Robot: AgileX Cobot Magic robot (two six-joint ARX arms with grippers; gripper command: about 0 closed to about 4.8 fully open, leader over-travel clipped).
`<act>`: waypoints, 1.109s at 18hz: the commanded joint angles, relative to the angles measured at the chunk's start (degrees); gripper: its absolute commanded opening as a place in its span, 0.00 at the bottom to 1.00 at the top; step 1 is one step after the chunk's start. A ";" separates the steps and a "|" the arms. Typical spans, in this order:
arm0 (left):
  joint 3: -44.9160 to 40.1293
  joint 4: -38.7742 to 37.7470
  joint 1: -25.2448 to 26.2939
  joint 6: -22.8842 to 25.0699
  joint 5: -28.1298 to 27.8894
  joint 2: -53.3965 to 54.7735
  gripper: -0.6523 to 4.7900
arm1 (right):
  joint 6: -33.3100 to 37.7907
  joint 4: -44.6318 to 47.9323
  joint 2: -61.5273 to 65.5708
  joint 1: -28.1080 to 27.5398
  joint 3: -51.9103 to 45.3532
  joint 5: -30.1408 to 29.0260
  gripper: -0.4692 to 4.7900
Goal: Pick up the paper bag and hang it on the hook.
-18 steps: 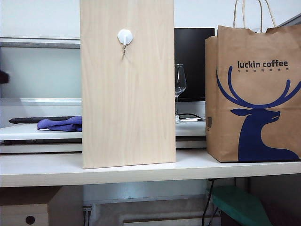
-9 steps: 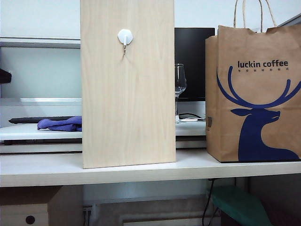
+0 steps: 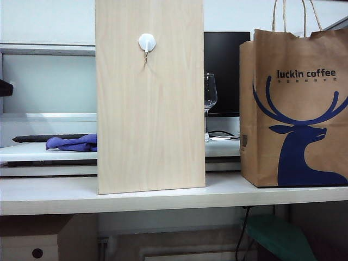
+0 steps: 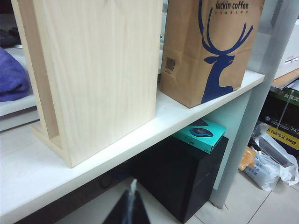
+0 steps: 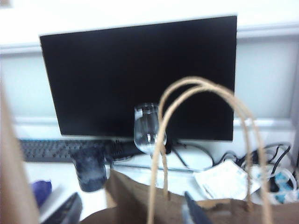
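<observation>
Still no lift: paper bag (image 3: 296, 109) at 4 o'clock from hook (image 3: 147, 42), right gripper (image 5: 131, 207) spread near handles (image 5: 201, 88), left gripper (image 4: 130, 205) pressed together near shelf (image 3: 163, 198)

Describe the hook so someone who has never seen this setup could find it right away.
Find the tall light wooden board standing on the white shelf, left of the brown paper bag. Near its top sits the hook: a small white hexagonal pad with a thin metal prong, the only thing on the bare wood.
</observation>
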 commanded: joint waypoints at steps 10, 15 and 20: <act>0.07 0.52 0.26 0.22 0.02 0.00 0.11 | -0.59 -16.20 5.38 3.39 12.70 0.81 0.08; 0.07 0.44 0.39 0.22 0.02 0.00 0.11 | -0.59 -37.81 -11.28 16.66 12.70 4.09 0.08; 0.07 0.39 1.40 0.22 0.02 0.00 0.11 | -0.48 -37.94 -7.69 34.40 12.70 14.64 0.08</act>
